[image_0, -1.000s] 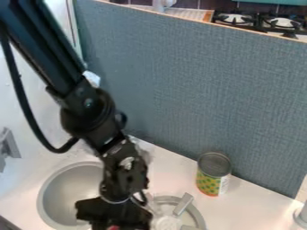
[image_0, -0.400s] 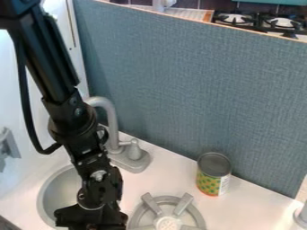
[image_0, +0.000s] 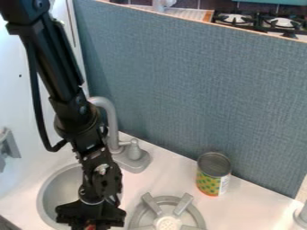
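The black gripper (image_0: 90,220) hangs at the lower left, its lower end at the bottom edge of the camera view, over the front right part of the round sink (image_0: 51,193). A small bit of something red (image_0: 90,227) shows right under it; whether it is held cannot be made out. To the right lies the grey stove burner (image_0: 168,222), apart from the gripper. A can (image_0: 213,174) with a green and yellow label stands upright farther right, close to the blue-grey panel.
Behind the arm, a grey faucet (image_0: 133,157) rises at the sink's back edge. The tall panel (image_0: 192,90) closes off the counter's back. A grey piece (image_0: 7,143) is at the left edge, and a white cylindrical object (image_0: 301,216) at the right edge.
The gripper has moved left from beside the burner to over the sink, uncovering the faucet and burner. Since the later earlier frame the arm has shifted only slightly. The can has stayed put.
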Tool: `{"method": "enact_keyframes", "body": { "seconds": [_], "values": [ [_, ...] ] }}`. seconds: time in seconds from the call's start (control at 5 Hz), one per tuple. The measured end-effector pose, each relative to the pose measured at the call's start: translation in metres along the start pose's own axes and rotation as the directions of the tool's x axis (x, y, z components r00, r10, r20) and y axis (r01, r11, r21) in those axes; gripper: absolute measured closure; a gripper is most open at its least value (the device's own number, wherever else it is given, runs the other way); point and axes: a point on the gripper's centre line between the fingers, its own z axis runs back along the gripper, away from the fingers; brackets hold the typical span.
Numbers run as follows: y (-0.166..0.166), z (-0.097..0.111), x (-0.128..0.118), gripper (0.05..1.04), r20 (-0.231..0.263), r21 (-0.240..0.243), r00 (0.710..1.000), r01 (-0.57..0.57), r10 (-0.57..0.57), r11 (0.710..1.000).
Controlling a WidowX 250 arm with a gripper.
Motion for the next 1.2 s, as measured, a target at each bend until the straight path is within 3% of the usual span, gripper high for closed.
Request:
{"method": "enact_keyframes", "body": {
  "seconds": [0.2,0.4,0.6,0.8,1.0,1.2],
  "values": [
    [-0.006,-0.007,0.0,0.249,-0.032,-0.006,0.999,-0.003,0.003,1.0],
    [-0.011,-0.011,0.001,0.075,-0.042,-0.021,0.999,-0.018,0.017,1.0],
    [-0.014,-0.01,0.001,0.077,-0.048,-0.008,0.999,-0.017,0.016,1.0],
    [-0.02,0.018,0.002,0.078,-0.031,0.022,0.997,-0.064,0.065,0.998],
    [-0.031,0.07,0.002,0.078,0.018,0.008,0.994,-0.109,0.108,0.994],
    [-0.063,0.116,0.0,0.078,0.07,0.004,0.997,-0.013,0.013,1.0]
  ]
}}
